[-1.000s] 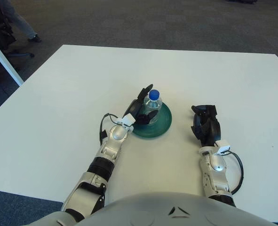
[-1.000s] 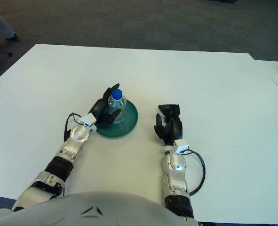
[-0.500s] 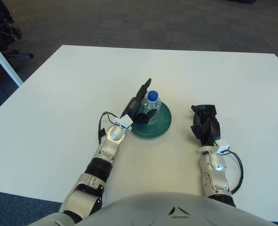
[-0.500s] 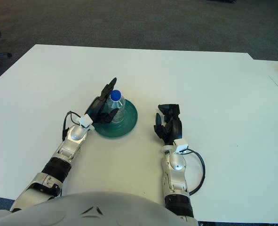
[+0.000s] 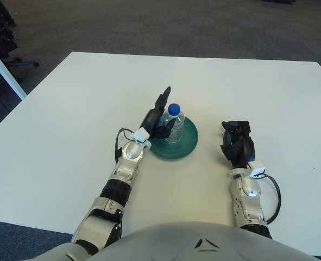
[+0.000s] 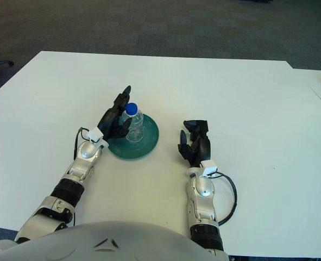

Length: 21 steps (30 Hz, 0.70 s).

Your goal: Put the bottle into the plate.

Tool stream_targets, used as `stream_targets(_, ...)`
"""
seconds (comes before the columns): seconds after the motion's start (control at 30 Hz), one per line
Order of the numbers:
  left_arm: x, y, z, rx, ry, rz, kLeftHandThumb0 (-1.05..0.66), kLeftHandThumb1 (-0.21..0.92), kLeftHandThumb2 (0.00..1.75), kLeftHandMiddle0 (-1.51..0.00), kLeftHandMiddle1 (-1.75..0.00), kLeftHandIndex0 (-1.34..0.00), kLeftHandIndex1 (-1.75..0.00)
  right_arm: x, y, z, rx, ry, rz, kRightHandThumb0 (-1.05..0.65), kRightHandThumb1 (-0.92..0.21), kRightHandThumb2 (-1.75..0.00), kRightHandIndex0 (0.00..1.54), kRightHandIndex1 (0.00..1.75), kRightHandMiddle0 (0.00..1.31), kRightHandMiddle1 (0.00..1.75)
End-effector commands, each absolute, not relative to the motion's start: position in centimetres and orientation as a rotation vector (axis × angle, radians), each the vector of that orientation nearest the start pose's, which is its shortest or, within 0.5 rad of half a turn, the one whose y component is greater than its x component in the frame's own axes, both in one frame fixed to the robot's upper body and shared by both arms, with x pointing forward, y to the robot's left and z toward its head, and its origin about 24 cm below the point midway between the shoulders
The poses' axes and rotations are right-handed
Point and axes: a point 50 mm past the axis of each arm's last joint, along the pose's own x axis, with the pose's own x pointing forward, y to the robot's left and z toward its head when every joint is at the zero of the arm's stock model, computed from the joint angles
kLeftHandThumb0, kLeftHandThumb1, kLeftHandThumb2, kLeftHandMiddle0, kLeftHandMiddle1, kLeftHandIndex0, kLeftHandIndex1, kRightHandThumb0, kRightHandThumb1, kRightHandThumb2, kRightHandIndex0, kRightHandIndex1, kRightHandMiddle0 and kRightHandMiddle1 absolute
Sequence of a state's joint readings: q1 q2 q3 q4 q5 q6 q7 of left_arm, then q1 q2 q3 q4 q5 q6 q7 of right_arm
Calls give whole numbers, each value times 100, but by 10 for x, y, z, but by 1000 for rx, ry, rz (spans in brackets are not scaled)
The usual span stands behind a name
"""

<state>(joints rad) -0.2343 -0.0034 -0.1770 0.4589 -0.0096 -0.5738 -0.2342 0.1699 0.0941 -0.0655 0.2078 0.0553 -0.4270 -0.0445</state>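
Basically done: the water bottle [image 5: 173, 123] is stood upright in the green plate [image 5: 186, 145], the left hand [image 5: 157, 119] is splayed beside it gripping nothing, only retraction is judged left, and the right hand [image 5: 237, 142] is curled empty to the right of the plate.

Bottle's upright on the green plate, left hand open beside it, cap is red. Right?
Not quite: the cap is blue, not red, as the left eye view shows. The rest holds: the bottle stands upright on the green plate, and the left hand is open beside it, on its left.
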Motion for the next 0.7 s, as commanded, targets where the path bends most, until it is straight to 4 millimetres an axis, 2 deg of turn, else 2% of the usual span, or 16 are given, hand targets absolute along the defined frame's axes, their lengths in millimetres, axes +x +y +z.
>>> stream_targets(0.0,282,84,64,6,-437,-482,-105,92,79,0,0,0,0,191,-158,-34,133,115,-211,-35,-92,-53,50,86,19,175)
stream_targets(0.17,284,86,69,-10,-488,-488,-105,92,83,0,0,0,0,191,-158,-33,134,112,-211,-35,-92,-53,50,88,19,175)
stream_targets(0.37,283,99,80,-6,-548,-504,-105,92,86,0,0,0,0,191,-158,-33,131,107,-214,-36,-92,-52,49,92,19,175)
stream_targets(0.43,280,113,88,21,-574,-498,-105,92,88,0,0,0,0,192,-158,-33,129,108,-212,-36,-92,-52,49,93,19,175)
stream_targets(0.5,279,119,91,31,-583,-498,-105,92,89,0,0,0,0,191,-157,-33,129,109,-211,-36,-92,-52,48,94,19,175)
stream_targets(0.57,277,124,92,41,-580,-488,-105,92,91,0,0,0,0,191,-157,-33,129,111,-208,-36,-92,-53,48,94,19,175)
stream_targets(0.67,277,147,87,49,-569,-454,-105,92,92,0,0,0,0,191,-157,-32,126,108,-205,-35,-92,-53,48,95,19,175)
